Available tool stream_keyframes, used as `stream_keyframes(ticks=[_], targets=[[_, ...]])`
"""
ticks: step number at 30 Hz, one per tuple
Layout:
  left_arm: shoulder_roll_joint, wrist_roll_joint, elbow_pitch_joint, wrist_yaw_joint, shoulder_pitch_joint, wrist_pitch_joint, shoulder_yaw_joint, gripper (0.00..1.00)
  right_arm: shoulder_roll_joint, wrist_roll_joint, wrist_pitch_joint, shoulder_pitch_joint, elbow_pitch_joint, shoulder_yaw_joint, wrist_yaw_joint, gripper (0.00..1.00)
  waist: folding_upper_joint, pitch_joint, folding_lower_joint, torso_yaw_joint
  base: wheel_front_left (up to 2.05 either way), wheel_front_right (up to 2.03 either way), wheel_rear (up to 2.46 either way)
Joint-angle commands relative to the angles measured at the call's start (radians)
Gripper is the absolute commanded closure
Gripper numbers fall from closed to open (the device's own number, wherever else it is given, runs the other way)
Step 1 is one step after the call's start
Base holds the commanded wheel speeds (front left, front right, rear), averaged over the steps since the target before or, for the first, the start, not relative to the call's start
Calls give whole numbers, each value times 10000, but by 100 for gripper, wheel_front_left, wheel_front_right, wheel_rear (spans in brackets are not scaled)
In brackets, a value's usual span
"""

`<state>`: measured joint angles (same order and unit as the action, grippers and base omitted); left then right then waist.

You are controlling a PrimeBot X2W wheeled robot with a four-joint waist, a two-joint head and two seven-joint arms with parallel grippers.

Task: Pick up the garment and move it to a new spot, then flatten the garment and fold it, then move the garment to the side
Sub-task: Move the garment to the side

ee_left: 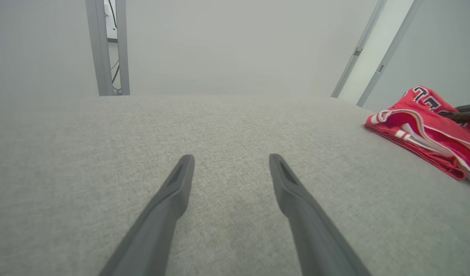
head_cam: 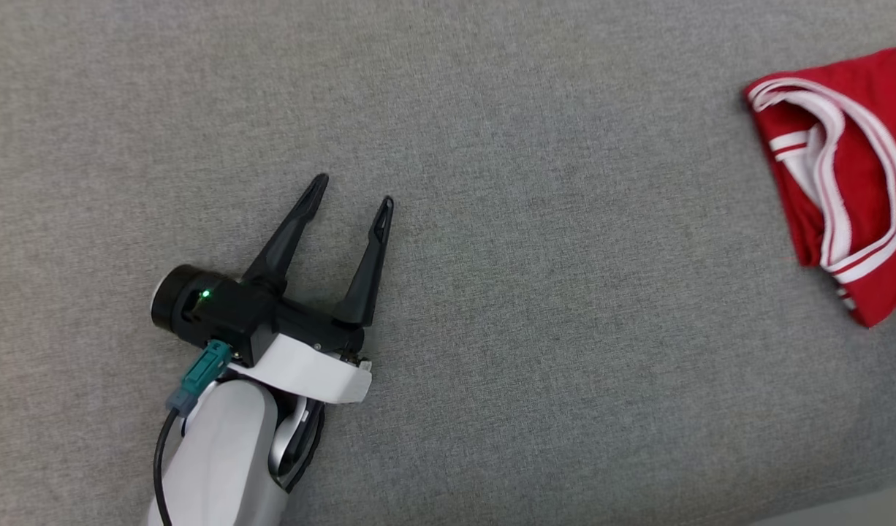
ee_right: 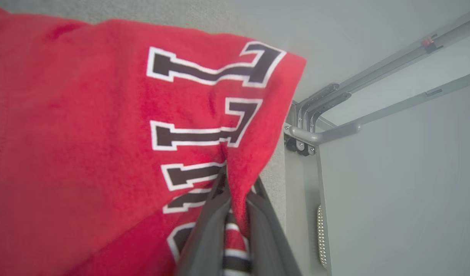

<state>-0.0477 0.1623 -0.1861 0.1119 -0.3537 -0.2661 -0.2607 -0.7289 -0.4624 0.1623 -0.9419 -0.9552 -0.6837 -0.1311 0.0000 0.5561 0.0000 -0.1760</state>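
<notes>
Two grippers. Left gripper [head_cam: 353, 191] at lower left, fingers spread wide, empty, over grey woven fabric surface [head_cam: 565, 329]. Well apart at far right edge, folded red jersey [head_cam: 866, 164] with white trim, black lettering. Right gripper [ee_right: 239, 180] clamped tight on jersey fabric.

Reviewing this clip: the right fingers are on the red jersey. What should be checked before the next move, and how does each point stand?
1. Right gripper: fingers shut on a fold of the garment: ok.
2. Left gripper open and empty: ok.
3. Left gripper apart from the garment, over bare grey surface: ok.
4. Garment folded in layers: ok for the part seen; the rest runs off the head view's right edge.
5. Free room beyond the garment on the right: cannot tell.
</notes>
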Motion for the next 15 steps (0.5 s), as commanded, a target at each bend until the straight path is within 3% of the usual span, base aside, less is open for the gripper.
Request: stream_keyframes(ticks=[1, 13, 14, 15], targets=[[-62, -31, -254, 31, 31, 43, 28, 0, 57, 255, 103, -121, -183, 152, 9, 100, 0, 187, 0, -77, 0, 0, 0], [-111, 64, -439, 99, 44, 79, 77, 0, 793, 2859, 482, -695, -2158, 2219, 9, 100, 0, 358, 0, 152, 0, 0, 0], [-119, 62, -438, 104, 70, 79, 105, 0, 883, 3009, 506, -686, -2223, 2341, 9, 94, 0, 334, 0, 166, 0, 0, 0], [-125, 67, -440, 109, 99, 77, 130, 0, 1041, 3061, 548, -645, -2271, 2508, 9, 22, 0, 299, 0, 178, 0, 0, 0]])
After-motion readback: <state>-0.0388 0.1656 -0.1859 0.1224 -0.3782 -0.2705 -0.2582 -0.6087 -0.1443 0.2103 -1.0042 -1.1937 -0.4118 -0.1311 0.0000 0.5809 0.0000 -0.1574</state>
